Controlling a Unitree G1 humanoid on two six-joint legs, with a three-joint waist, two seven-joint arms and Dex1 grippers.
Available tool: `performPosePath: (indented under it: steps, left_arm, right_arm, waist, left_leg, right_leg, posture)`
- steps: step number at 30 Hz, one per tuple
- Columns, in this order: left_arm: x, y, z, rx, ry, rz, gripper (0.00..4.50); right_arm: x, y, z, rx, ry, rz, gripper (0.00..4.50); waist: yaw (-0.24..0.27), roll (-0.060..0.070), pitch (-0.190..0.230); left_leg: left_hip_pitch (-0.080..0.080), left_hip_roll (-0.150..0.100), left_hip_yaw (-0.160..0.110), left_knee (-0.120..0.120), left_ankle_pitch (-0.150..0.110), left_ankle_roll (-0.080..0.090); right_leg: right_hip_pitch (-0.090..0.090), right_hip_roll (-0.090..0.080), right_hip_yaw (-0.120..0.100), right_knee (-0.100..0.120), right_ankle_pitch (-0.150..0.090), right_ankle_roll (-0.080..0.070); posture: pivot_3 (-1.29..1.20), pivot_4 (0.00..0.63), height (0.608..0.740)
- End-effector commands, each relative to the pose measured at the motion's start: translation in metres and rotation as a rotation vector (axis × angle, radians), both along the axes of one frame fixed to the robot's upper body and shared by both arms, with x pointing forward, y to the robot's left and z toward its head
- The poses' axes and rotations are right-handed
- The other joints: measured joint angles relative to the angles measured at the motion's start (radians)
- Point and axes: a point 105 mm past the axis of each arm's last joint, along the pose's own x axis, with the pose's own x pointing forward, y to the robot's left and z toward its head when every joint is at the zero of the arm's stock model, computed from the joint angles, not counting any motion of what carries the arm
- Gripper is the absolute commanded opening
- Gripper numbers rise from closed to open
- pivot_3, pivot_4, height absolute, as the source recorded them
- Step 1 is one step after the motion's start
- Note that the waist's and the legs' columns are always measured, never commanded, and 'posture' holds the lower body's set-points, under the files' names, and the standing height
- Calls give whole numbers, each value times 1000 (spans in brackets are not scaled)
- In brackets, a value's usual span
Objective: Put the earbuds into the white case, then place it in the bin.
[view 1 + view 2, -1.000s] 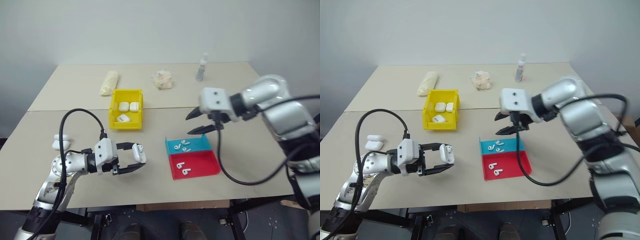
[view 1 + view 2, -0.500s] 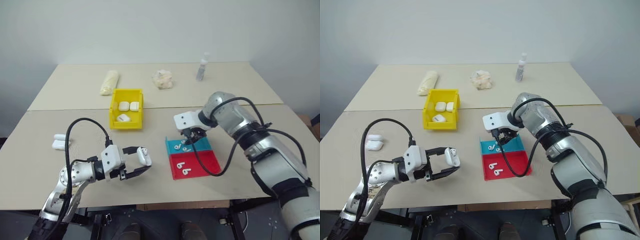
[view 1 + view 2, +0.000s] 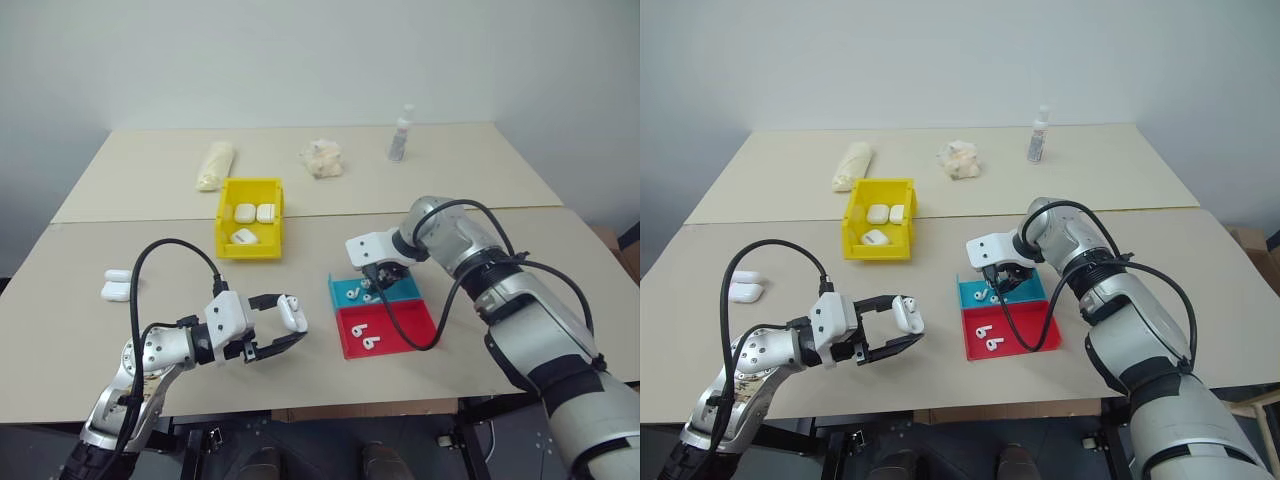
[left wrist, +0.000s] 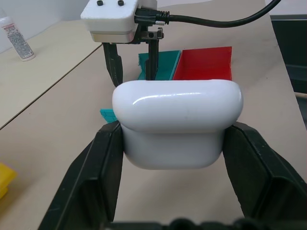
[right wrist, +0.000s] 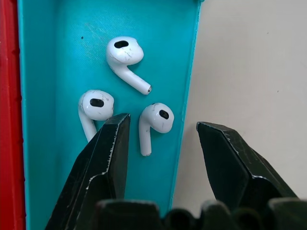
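Observation:
My left gripper [image 3: 281, 326] is shut on the white case [image 4: 177, 122], held just above the table's front left with its lid open. My right gripper [image 5: 163, 123] is open and points down into the blue tray [image 3: 404, 291]. Three white earbuds lie there: one [image 5: 156, 119] sits between the fingers, a second [image 5: 95, 106] beside the inner finger, and a third [image 5: 125, 55] farther off. The outer finger hangs past the tray's wall, over the table. Two more earbuds [image 3: 365, 336] lie in the red tray [image 3: 410, 325]. The yellow bin [image 3: 250, 252] stands at mid-table with three white cases inside.
Two more white cases [image 3: 117, 286] lie at the table's left edge. At the back are a rolled cloth [image 3: 216, 164], a crumpled wad [image 3: 323, 158] and a small bottle [image 3: 401, 133]. The table's seam runs under the bin.
My right gripper has come down and forward from above the table to just over the blue tray, tilting more steeply downward. The left gripper still holds the case in about the same place.

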Motion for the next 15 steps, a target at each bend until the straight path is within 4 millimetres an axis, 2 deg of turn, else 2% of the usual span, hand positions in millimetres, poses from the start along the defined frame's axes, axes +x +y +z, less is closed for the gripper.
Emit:
performPosePath:
  steps: [1,5,15]
  left_arm:
    - [-3,-3,10,-6,-35,-19,2778]
    - [-3,-5,13,-17,-32,-28,2778]
    - [1,-5,12,-9,-29,-26,2778]
  right_arm:
    - [2,4,16,22,-36,22,2674]
    - [-3,3,14,13,-21,60,1818]
    - [-1,5,11,21,-34,51,1818]
  waist:
    - [-2,0,0]
    - [-2,0,0]
    - [-2,0,0]
  left_leg:
    - [0,0,0,0,0,0]
    - [0,0,-1,0,0,0]
    - [0,0,-1,0,0,0]
  right_leg:
    - [0,0,0,0,0,0]
    - [0,0,0,0,0,0]
    - [0,0,0,0,0,0]
  posture:
    - [0,150,740]
    - [0,150,740]
    - [0,150,740]
